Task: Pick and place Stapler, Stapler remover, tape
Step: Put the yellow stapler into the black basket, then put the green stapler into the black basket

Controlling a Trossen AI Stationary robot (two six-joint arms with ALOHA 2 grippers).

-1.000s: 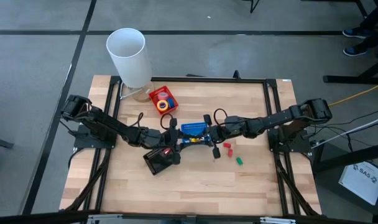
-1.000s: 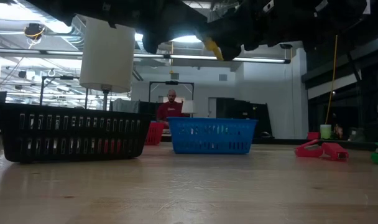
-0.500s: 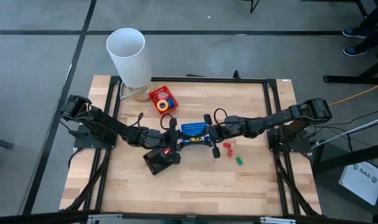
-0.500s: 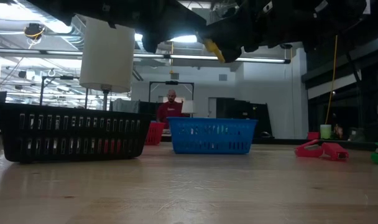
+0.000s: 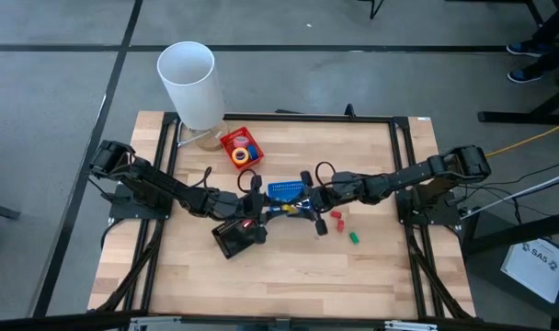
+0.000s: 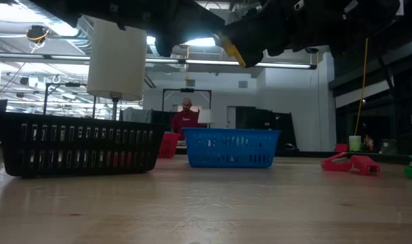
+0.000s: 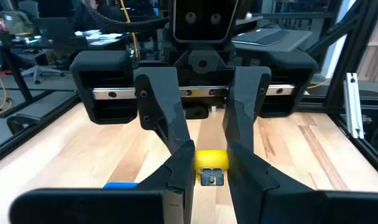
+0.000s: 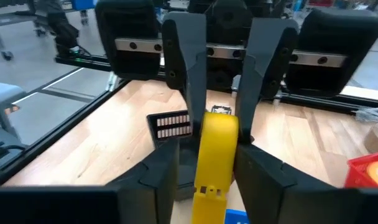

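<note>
From above, the left gripper [image 5: 258, 206] and right gripper [image 5: 302, 204] were seen meeting mid-table above the blue basket [image 5: 285, 190], beside the black basket [image 5: 240, 238]. The tape [image 5: 245, 152] lay in the red basket [image 5: 240, 147].

At table height, the yellow stapler [image 6: 233, 49] was seen raised among dark arms.

Through the left wrist, narrow fingers [image 7: 176, 158] were clamped on the stapler's end [image 7: 210, 165].

Through the right wrist, the stapler [image 8: 215, 152] was seen between that gripper's fingers [image 8: 188, 74]; contact could not be told.
</note>
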